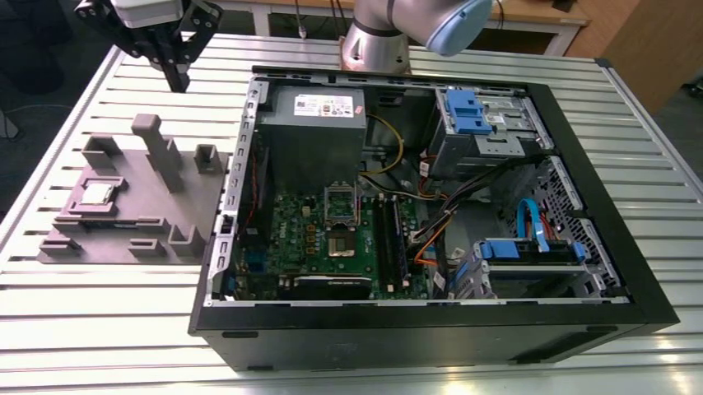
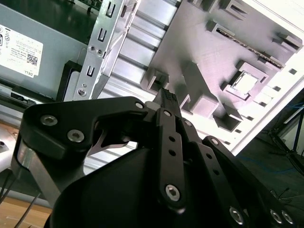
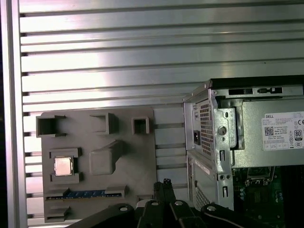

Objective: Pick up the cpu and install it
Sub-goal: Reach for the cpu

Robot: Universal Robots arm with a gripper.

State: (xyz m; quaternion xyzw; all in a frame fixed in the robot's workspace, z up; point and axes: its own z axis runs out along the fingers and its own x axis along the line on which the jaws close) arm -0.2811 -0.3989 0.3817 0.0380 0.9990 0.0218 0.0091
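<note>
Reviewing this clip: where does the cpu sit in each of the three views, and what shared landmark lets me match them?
Exterior view: the cpu lies in a pocket of the grey tray, at the exterior view's left, outside the computer case.
Second wrist view: the cpu lies in that pocket, beyond the tall post.
First wrist view: the cpu lies beside the post.
Shared landmark: the tray's tall post.
</note>
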